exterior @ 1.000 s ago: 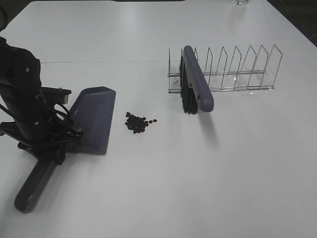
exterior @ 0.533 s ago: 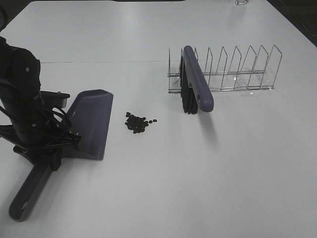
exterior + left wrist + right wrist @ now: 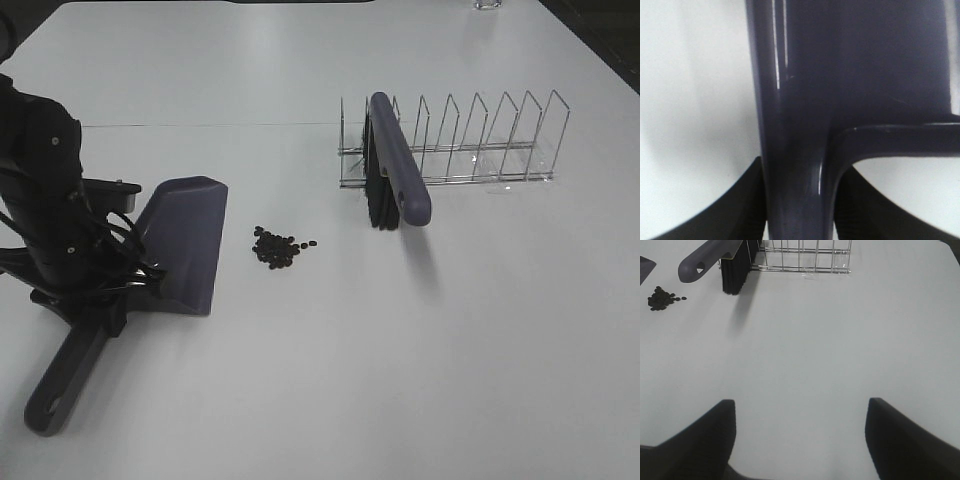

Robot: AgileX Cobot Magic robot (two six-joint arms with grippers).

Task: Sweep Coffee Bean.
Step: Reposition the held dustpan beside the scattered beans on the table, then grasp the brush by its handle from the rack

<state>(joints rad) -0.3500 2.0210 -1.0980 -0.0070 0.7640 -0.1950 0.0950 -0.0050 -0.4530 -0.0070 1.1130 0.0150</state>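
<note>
The coffee beans (image 3: 278,249) lie in a small dark pile on the white table, also in the right wrist view (image 3: 662,297). The purple dustpan (image 3: 185,245) lies left of them, its blade edge facing the pile with a gap between. My left gripper (image 3: 100,300) is shut on the dustpan's handle (image 3: 797,150), which runs between the black fingers (image 3: 730,215). The purple brush (image 3: 398,170) with black bristles (image 3: 737,270) leans in the wire rack. My right gripper (image 3: 800,440) is open and empty over bare table, out of the exterior view.
A wire rack (image 3: 470,150) with several slots stands at the back right, also in the right wrist view (image 3: 800,255). The dustpan's handle end (image 3: 50,400) points toward the table's front left. White table (image 3: 400,350) spreads around the pile.
The left gripper and dustpan shifted a little left and toward the front, then eased back slightly. The beans, brush and rack have not moved.
</note>
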